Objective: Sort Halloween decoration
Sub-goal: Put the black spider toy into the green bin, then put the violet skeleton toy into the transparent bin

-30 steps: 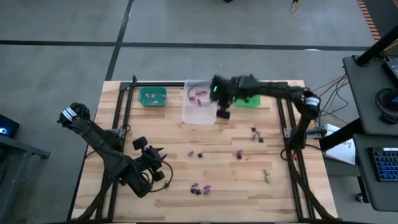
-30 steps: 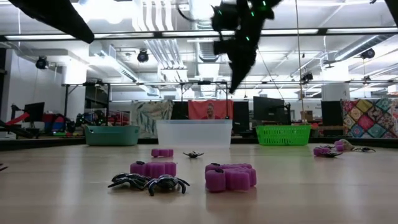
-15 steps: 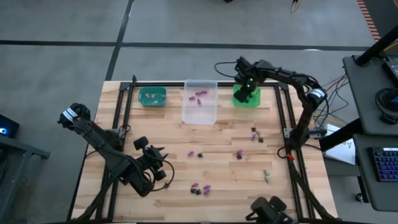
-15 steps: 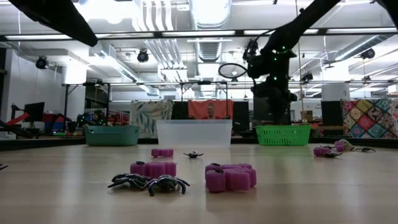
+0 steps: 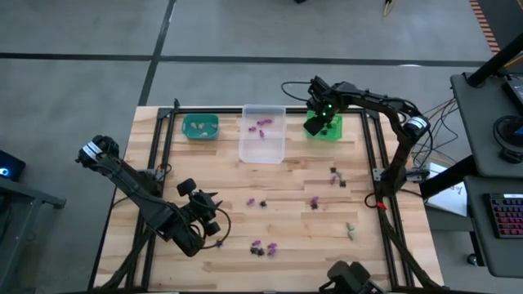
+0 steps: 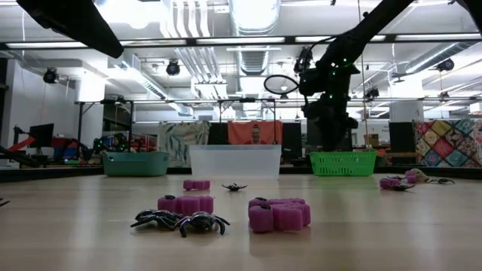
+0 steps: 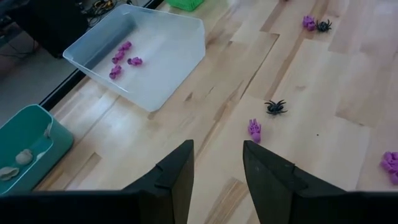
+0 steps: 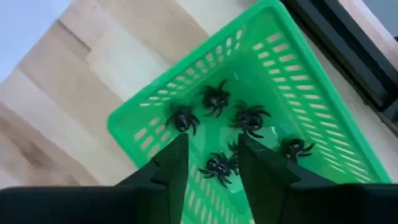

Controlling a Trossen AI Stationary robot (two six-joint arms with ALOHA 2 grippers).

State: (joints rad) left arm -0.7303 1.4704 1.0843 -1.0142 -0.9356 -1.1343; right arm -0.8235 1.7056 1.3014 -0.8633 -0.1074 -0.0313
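A: From above, the right gripper (image 5: 320, 122) hangs over the green bin (image 5: 330, 131) at the far edge of the table (image 5: 302, 245), and the left gripper (image 5: 214, 222) hangs well above the table near the front left.

B: The overhead cannot say what lies in that green bin. The right wrist view can: black spiders (image 8: 214, 98), five or so, lie on the bin's floor, and that arm's jaws stand apart with nothing between them, one spider showing in the gap.

A: The left jaws are parted too, gripping nothing. Its wrist view looks across bare wood to the clear bin (image 7: 177, 59) holding purple trinkets (image 7: 121, 59), and the teal bin (image 7: 37, 134) holding pale beige pieces (image 7: 23, 157).

B: The top view gives only specks for those. It does map the loose ones: a purple and black pair (image 5: 257, 202) mid-table, more near the front edge (image 5: 263, 247), others toward the right side.

A: The low view puts that front group up close: two black spiders (image 6: 181, 221) touching, a purple piece (image 6: 185, 203) just behind them, a bigger purple one (image 6: 279, 214) beside them.

B: All three bins line up behind them, teal, clear, green, with the right gripper above the green one. The left arm shows only as a dark bar in the upper corner.

A: Its gripper is part of that dark bar.
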